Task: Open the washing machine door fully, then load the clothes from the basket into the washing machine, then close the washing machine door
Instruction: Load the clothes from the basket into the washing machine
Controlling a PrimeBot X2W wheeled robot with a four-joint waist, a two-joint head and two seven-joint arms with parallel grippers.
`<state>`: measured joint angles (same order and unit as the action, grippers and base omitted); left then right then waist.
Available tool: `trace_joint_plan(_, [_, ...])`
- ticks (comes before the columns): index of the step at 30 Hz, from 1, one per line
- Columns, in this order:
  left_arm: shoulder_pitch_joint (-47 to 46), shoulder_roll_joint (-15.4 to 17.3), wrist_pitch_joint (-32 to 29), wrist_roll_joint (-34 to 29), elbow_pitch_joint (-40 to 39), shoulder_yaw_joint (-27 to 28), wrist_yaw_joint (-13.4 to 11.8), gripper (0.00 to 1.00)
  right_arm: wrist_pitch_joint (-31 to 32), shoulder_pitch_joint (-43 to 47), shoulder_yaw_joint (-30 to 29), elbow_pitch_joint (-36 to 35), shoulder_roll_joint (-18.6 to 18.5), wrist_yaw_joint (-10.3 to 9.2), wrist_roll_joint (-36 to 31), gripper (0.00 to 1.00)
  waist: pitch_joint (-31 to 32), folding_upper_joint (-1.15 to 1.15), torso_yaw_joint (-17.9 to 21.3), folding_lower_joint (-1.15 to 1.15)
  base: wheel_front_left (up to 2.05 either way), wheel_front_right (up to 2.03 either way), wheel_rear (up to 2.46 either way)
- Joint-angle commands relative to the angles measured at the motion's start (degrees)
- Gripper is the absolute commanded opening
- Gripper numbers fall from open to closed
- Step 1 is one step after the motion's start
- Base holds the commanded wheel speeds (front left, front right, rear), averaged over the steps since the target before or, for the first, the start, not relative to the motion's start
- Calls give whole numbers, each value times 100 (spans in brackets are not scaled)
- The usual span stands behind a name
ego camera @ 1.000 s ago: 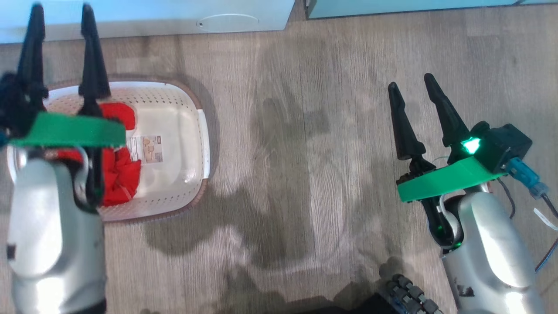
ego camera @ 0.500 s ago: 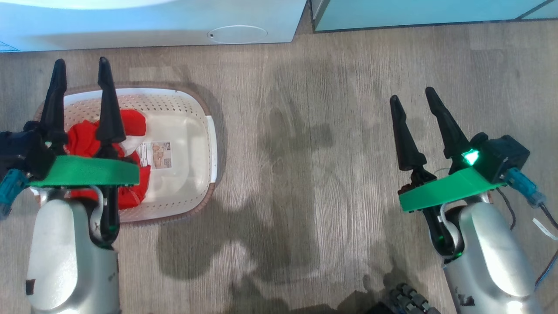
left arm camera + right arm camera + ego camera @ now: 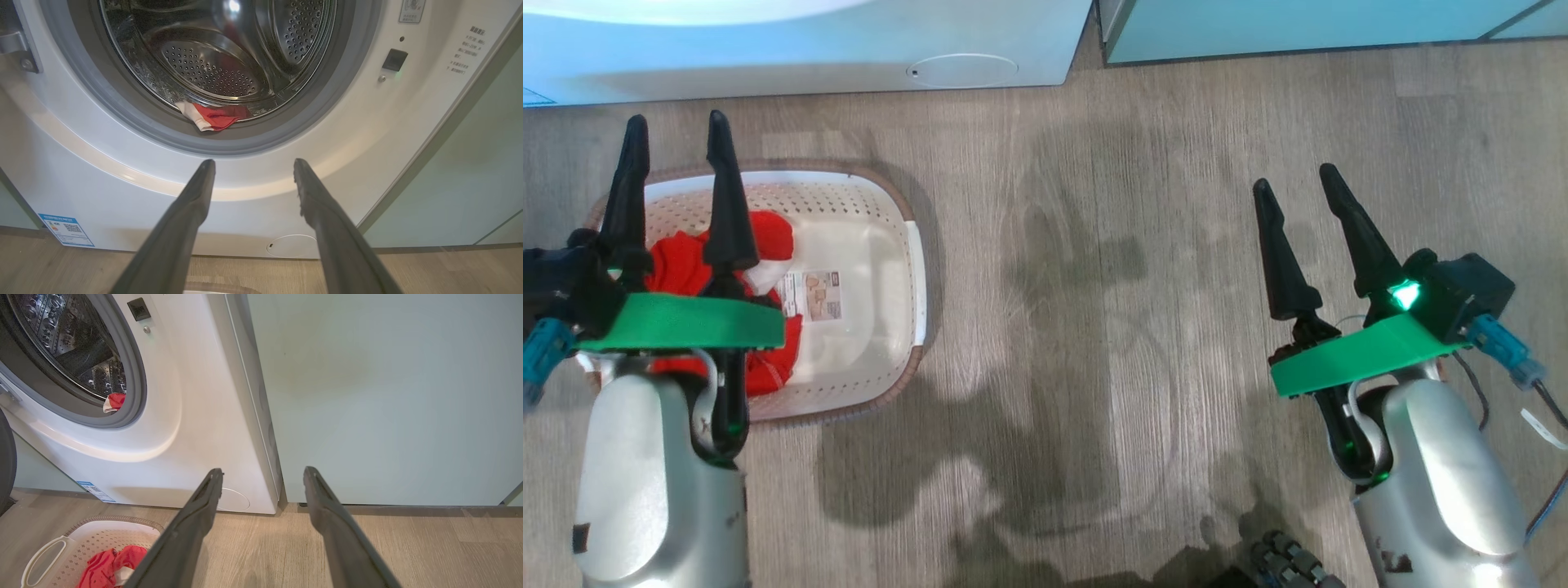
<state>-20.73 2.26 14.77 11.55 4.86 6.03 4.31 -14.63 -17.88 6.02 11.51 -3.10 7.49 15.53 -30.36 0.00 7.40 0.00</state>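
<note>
i see the left gripper (image 3: 676, 122) above the basket (image 3: 849, 196), its fingers spread wide and holding nothing. the right gripper (image 3: 1294, 178) hangs over the wooden floor (image 3: 1094, 343), well apart from the basket, its fingers also spread wide and empty. red clothes (image 3: 768, 233) lie in the left half of the basket, partly hidden by my left arm. the washing machine (image 3: 367, 130) has its drum (image 3: 212, 69) uncovered, and a red and white piece of cloth (image 3: 214, 116) lies at the front edge inside.
</note>
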Motion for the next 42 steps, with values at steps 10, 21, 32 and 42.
trace_joint_plan(10, [-386, 261, 11, -551, 870, 19, 10, 100, -37, -10, 167, -235, 23, 0, 41, 100, -432, 0, 62, 0, 0, 0, 0])
trace_joint_plan(21, [-2910, 1204, -1371, -270, 1227, -32, 220, 100, -37, -318, 281, -250, 23, 0, 164, 100, -979, 0, 165, 0, 0, 0, 0])
trace_joint_plan(32, [-5003, 1915, -3297, -88, 2339, -117, 244, 100, -37, -560, 519, -251, 23, 0, 406, 100, -1337, 0, 508, 0, 0, 0, 0])
trace_joint_plan(42, [-5870, 2255, -3480, -583, 3419, -457, -65, 100, -37, -652, 646, -244, 23, 0, 541, 100, -1493, 0, 667, 0, 0, 0, 0])
